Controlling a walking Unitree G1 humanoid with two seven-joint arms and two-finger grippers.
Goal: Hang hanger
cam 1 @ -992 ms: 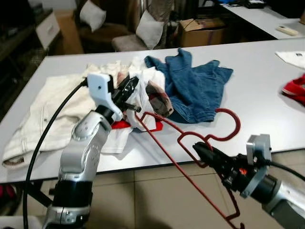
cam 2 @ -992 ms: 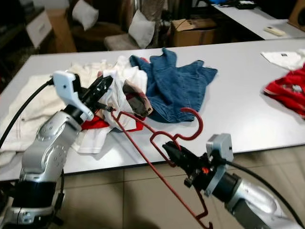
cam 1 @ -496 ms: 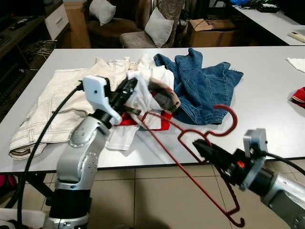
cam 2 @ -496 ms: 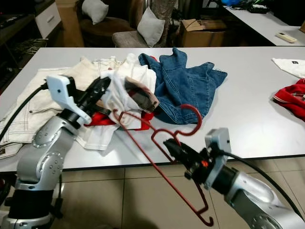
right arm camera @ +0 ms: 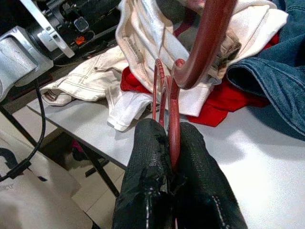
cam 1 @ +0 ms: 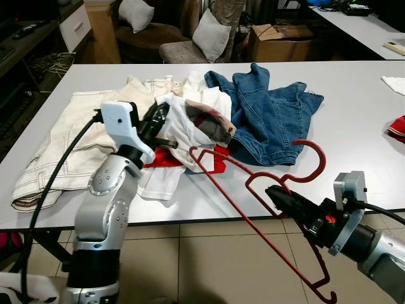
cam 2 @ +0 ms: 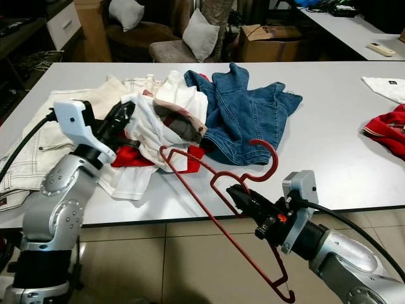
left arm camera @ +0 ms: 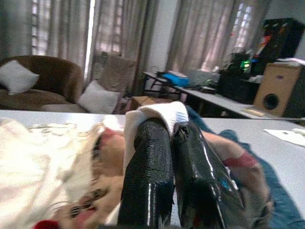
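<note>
My right gripper (cam 1: 273,192) is shut on the neck of a red wire hanger (cam 1: 253,174), just above the table's front edge. The hook (cam 1: 312,163) curves up over the table. One shoulder end (cam 1: 193,152) reaches the white garment (cam 1: 196,123); the other hangs toward the floor. My left gripper (cam 1: 162,120) is shut on that white garment's edge and holds it lifted above the pile. In the left wrist view the fingers (left arm camera: 147,157) pinch white cloth (left arm camera: 159,112). In the right wrist view the hanger (right arm camera: 209,43) runs up from between the closed fingertips (right arm camera: 152,143).
On the grey table (cam 1: 354,82) lie blue jeans (cam 1: 272,114), cream trousers (cam 1: 69,133) and a red cloth (cam 1: 158,159) under the white garment. More red cloth (cam 1: 397,126) sits at the right edge. Cushioned chairs (cam 1: 171,38) and a cardboard box (cam 1: 278,41) stand behind.
The camera steadied after tilting sideways. Since half a second ago my left gripper has drawn the white garment slightly left, and the hanger has shifted a little right with my right gripper.
</note>
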